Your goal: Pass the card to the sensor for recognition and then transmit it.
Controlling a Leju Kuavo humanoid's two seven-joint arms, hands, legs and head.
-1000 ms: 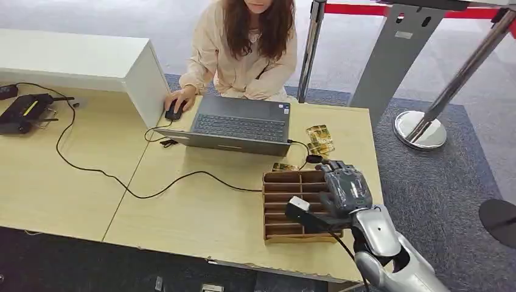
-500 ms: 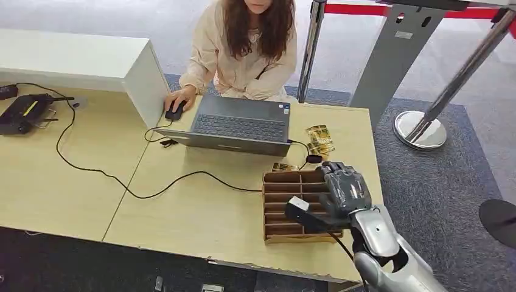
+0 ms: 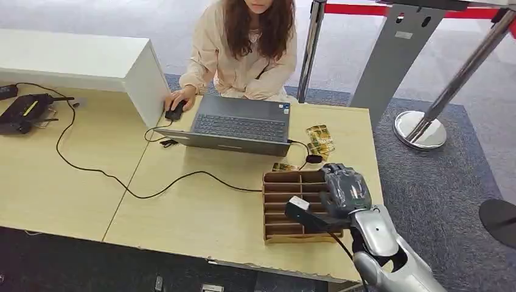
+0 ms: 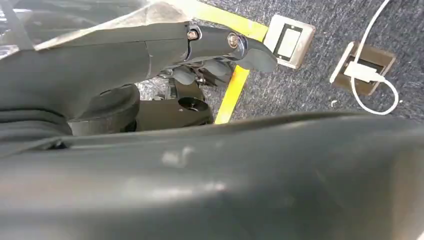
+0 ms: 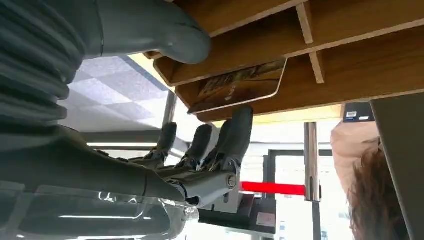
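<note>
A rack (image 3: pixel 280 207) sits on the table (image 3: pixel 201 219) before the laptop (image 3: pixel 240 126) (loose cards (image 3: pixel 319 139) lie beside it).

The right hand (image 3: pixel 345 190) is dark grey on a silver arm (image 3: pixel 377 234). A black cable runs along the wrist. Its cover is grey and ribbed.

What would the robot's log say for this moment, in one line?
right hand: over wooden organizer, fingers at card | left hand: hanging, holds nothing
</note>
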